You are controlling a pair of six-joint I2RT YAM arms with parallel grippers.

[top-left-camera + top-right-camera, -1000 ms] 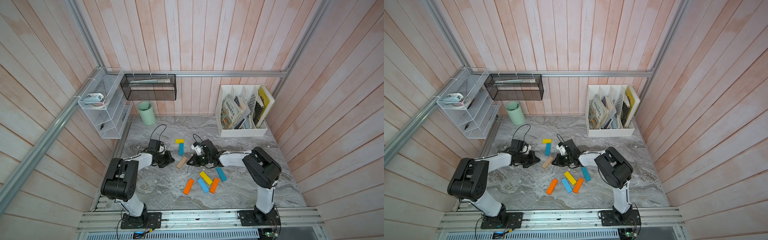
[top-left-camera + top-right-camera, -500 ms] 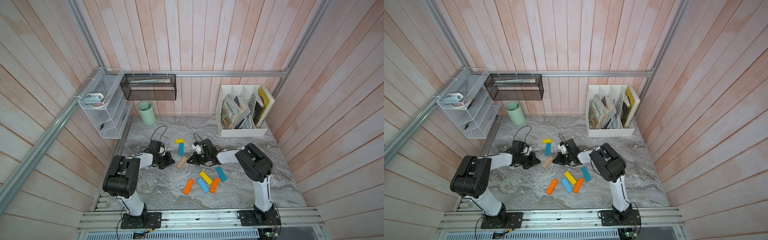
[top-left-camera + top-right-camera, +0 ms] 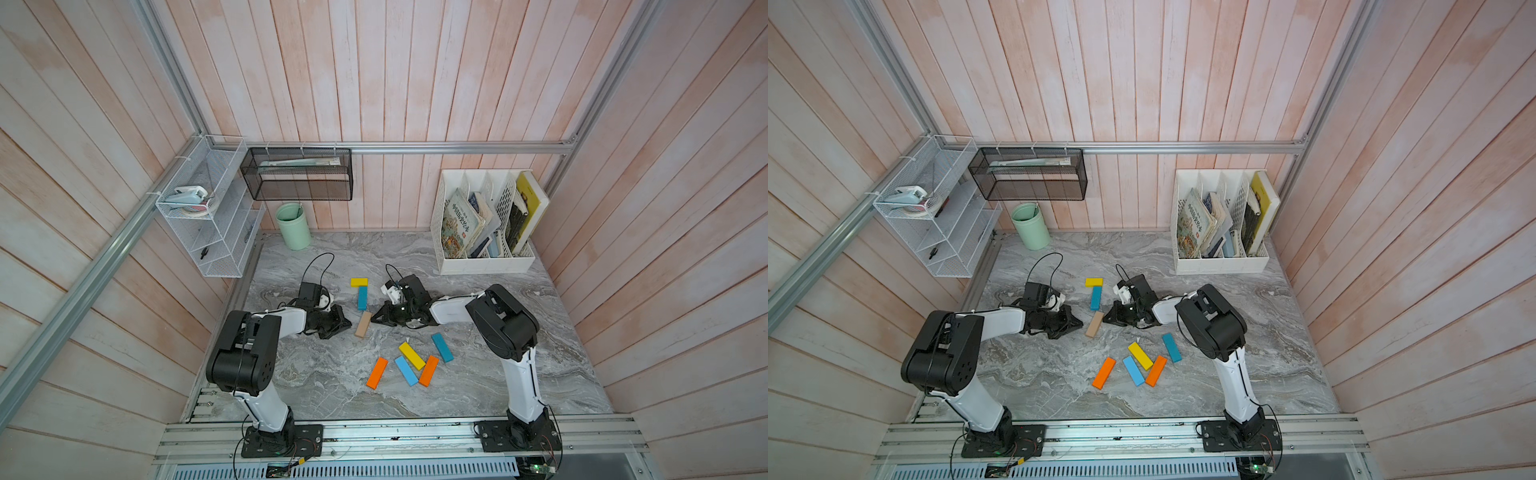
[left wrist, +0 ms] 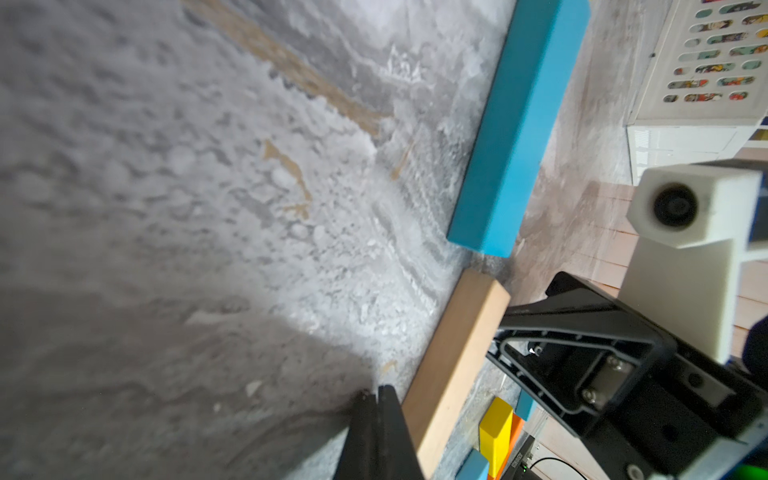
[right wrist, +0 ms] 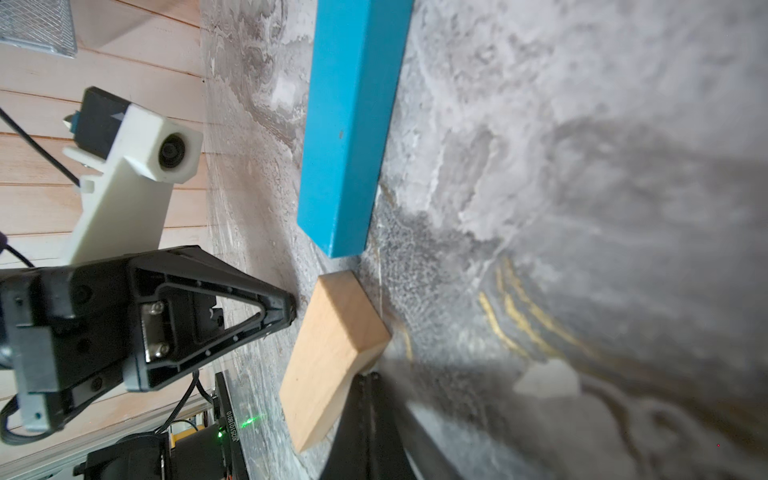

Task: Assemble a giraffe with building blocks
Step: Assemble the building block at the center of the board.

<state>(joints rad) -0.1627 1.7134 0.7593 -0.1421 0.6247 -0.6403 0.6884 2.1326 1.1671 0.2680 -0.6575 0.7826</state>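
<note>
The start of the giraffe lies flat mid-table in both top views: a yellow block (image 3: 359, 282) crosswise with a teal block (image 3: 362, 297) below it. A tan wood block (image 3: 363, 324) (image 3: 1094, 324) lies slanted just below the teal block, a small gap between them (image 5: 332, 357). My left gripper (image 3: 348, 323) (image 4: 378, 390) is shut and empty, its tip at the tan block's left side. On the block's other side, my right gripper (image 3: 372, 320) (image 5: 368, 376) is also shut and empty, its tip at a corner. The teal block (image 4: 519, 124) shows in both wrist views.
Several loose blocks lie nearer the front: orange (image 3: 377, 372), light blue (image 3: 406, 370), yellow (image 3: 412, 355), orange (image 3: 429, 370), teal (image 3: 442, 347). A green cup (image 3: 293, 226) and a white book rack (image 3: 484, 253) stand at the back; wire shelves (image 3: 208, 232) hang on the left wall.
The right arm's elbow has swung left toward the middle while its gripper tip stayed by the tan block. The left arm and the other blocks have barely shifted, but the tan block has turned more nearly in line with the teal one.
</note>
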